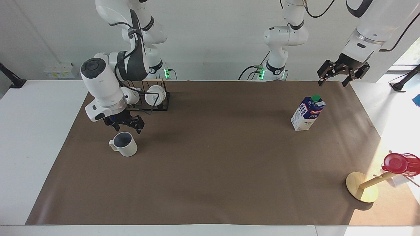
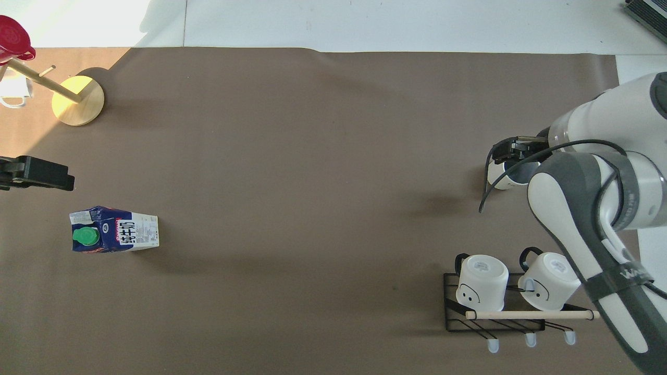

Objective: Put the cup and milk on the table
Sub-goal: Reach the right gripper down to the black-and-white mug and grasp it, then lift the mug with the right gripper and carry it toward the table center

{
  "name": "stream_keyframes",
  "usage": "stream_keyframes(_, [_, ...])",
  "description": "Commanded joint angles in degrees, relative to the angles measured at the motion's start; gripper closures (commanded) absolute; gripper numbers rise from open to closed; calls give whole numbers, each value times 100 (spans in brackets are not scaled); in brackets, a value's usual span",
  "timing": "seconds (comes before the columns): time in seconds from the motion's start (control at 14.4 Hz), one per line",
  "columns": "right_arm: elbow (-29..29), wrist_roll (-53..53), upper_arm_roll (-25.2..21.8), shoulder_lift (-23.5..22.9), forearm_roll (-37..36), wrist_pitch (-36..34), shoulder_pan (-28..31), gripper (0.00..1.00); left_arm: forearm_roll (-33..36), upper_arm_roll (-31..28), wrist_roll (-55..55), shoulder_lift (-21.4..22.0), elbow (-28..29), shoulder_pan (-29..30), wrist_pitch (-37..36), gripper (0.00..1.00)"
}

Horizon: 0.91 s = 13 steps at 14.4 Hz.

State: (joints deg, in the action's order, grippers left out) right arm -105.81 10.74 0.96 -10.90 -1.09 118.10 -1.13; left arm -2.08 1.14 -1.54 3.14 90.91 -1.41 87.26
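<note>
The cream-white smooth cup (image 1: 126,147) stands upright on the brown mat (image 1: 210,170) of the white table (image 1: 32,137), toward the right arm's end. My right gripper (image 1: 126,128) hangs open just above the cup's rim, tilted down over it; in the overhead view the right gripper (image 2: 508,153) covers most of the cup (image 2: 499,180). The milk (image 1: 306,113) stands upright on the mat toward the left arm's end, seen from above with its green cap as the milk (image 2: 114,234). My left gripper (image 1: 332,83) waits open in the air over the mat's edge beside the carton, holding nothing.
A black wire rack (image 1: 162,103) with two smiley-faced white mugs (image 2: 482,281) stands near the right arm's base. A wooden mug tree (image 1: 361,186) carrying a red cup (image 1: 397,163) sits at the left arm's end, farther from the robots.
</note>
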Motion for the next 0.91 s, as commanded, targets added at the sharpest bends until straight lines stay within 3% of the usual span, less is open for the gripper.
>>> stream_keyframes(0.0, [-238,-98,10,-114,74,388,34,0,41,9,57,55,-47,-17,-86,0])
stream_keyframes(0.21, [-668,-125,10,-132,74,941,43,0,41,9,57,90,-12,-26,-104,0])
stream_keyframes(0.56, [-775,-143,10,-246,39,1197,52,0,49,9,66,152,120,-52,-16,0])
stream_keyframes(0.63, [-792,-152,1,-281,39,1215,52,6,49,9,66,152,138,-61,-7,0])
stream_keyframes(0.7, [-792,-160,10,-307,39,1250,61,17,49,9,66,161,190,-61,54,0])
stream_keyframes(0.84, [-784,-405,10,-316,30,1251,87,100,49,9,66,222,287,-70,186,0])
